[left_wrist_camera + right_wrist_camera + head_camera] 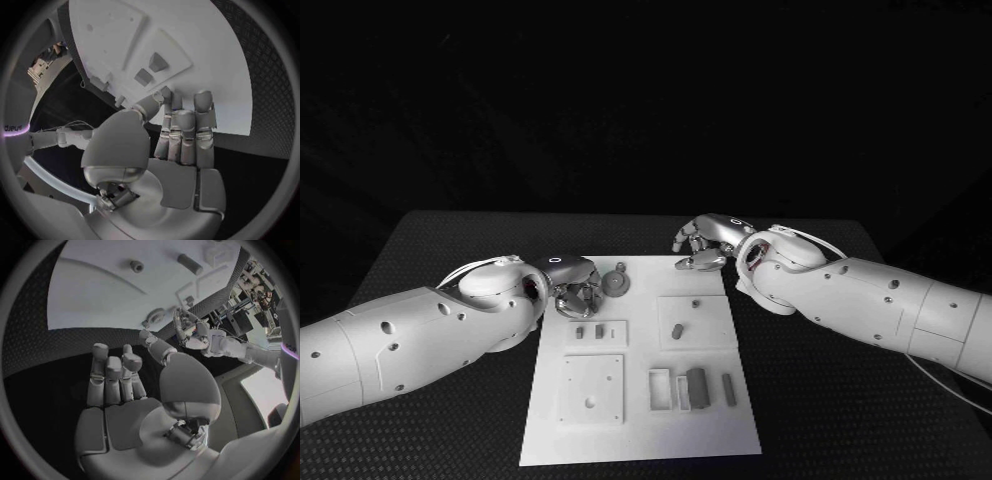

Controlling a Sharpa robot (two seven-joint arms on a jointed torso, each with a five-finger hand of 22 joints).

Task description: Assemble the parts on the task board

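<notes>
my left hand (573, 288) sits at the left edge of the task board (635, 435), near its far end, fingers turned in toward a round grey disc-like part (616, 286) lying on the board. in the head view the fingers look to be at or against that part; i cannot tell whether they hold it. in the left wrist view the same hand (178, 142) has its fingers curled and side by side, tips over the board's edge, nothing between them that i can see.

my right hand (710, 241) hovers at the far right corner of the board, fingers curled downward. in the right wrist view its fingers (111, 375) are partly curled, loosely apart, palm bare: holding nothing.

parts on the board: two small grey blocks (590, 331) in a raised plate just nearer me than the left hand; a short peg (676, 331) in the square plate to the right; tall grey bars (697, 386) beside a white frame toward the near end, long axes running near to far.

key relation: the round part lies directly off my left fingertips, toward the board's middle. the right hand is well apart from it, across the far edge. judgement: the left hand is the nearer one for that part; the peg is closer to the right.
</notes>
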